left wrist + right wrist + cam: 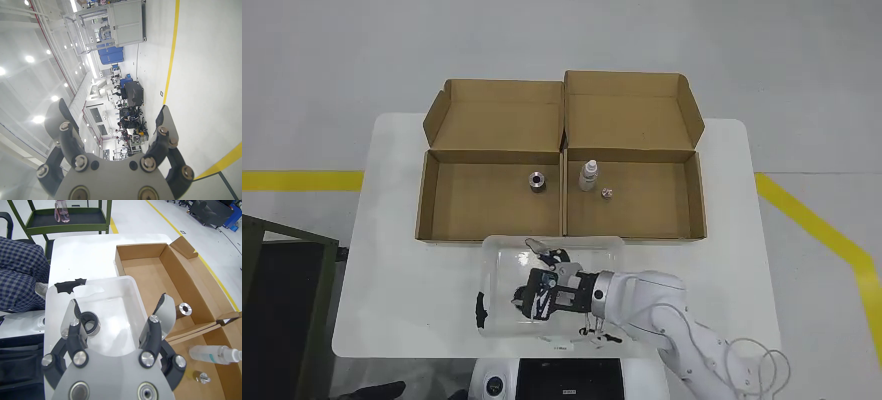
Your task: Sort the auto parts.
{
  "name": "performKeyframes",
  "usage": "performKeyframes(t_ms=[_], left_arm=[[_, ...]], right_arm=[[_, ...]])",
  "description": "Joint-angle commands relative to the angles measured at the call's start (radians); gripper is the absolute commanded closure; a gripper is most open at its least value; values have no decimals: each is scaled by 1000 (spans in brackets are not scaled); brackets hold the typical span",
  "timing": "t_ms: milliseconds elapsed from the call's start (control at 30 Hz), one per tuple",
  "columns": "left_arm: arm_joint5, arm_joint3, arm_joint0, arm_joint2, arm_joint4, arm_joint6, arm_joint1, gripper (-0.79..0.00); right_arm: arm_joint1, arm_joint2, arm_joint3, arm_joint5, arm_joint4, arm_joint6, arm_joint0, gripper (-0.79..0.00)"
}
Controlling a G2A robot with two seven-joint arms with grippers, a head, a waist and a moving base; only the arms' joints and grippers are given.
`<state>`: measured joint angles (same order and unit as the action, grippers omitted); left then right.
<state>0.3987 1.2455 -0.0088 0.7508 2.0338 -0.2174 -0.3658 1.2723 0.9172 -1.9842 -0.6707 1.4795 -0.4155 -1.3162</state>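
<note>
A black ring-shaped part with a metal rim (91,323) lies in the clear plastic bin (139,298) at the table's near edge. My right gripper (119,303) hangs open above the bin, and its fingers (75,308) are well above the ring without closing on it. From above, the right gripper (545,284) sits over the bin (504,256). The left cardboard box (428,200) holds a metal cylinder (535,180). The right box (694,205) holds a spray bottle (588,175) and a small metal part (608,191). My left gripper (113,113) is open and empty, facing the hall.
The boxes stand side by side behind the bin, lids folded back. Black tape (480,308) sticks to the bin's left rim. The white table (392,250) has bare room on both sides. A green cart (66,219) and a person in checked cloth (19,275) are beside the table.
</note>
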Motion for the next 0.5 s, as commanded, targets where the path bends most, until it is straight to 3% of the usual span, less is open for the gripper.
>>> performKeyframes(t_ms=[0,133,467], left_arm=[[0,0,0,0,0,0,0,-785],[0,0,0,0,0,0,0,-785],[0,0,0,0,0,0,0,-785]], right_arm=[[-2,-5,1,-6,3,6,-10,-708],[-5,-13,19,-10,13,8,-8,-785],[-10,-27,41,-40,-4,-44,1,-785]])
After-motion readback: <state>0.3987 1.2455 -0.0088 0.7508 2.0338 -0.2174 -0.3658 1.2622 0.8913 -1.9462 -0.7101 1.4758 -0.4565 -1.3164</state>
